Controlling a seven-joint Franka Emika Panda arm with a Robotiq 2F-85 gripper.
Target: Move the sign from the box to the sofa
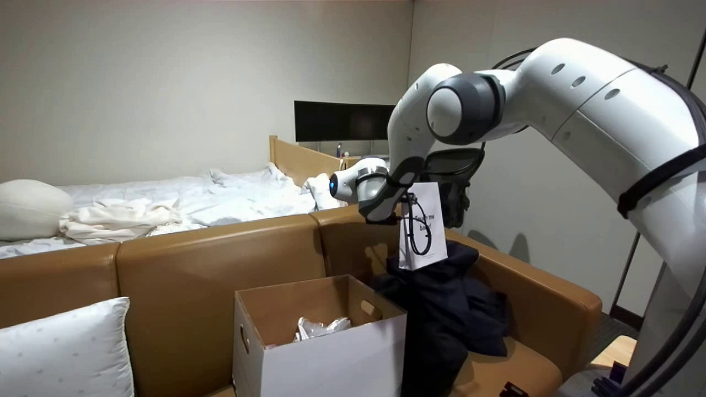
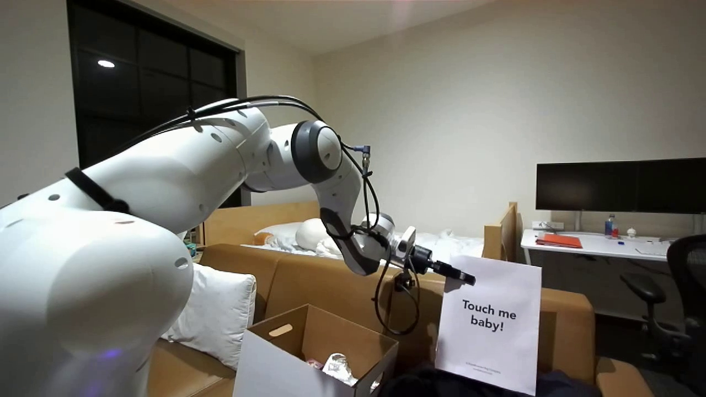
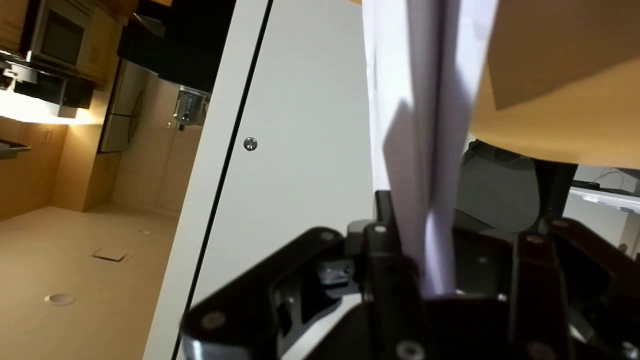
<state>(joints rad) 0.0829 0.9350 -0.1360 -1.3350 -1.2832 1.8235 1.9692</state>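
Observation:
The sign (image 2: 488, 347) is a white card with dark text and a folded side (image 1: 423, 237). It hangs nearly upright, slightly tilted, in front of the backrest at one end of the sofa (image 1: 220, 259). Its lower edge overlaps dark clothing on the sofa; I cannot tell whether it touches. My gripper (image 2: 460, 275) is at the sign's upper side edge. In the wrist view, the sign (image 3: 425, 100) narrows between the fingers (image 3: 430, 235), which look shut on it; the far fingertip is hidden. The whitish box (image 1: 331, 364) is beside the sign, and it shows in both exterior views (image 2: 281, 364).
Dark clothing (image 1: 441, 303) lies on the sofa beside the box. The box holds crinkled silvery packaging (image 1: 325, 328). A white pillow (image 1: 71, 353) leans on the sofa's far part. A bed (image 1: 193, 193) is behind the backrest. A desk (image 2: 595, 242) and chair (image 2: 684, 298) are beyond the armrest.

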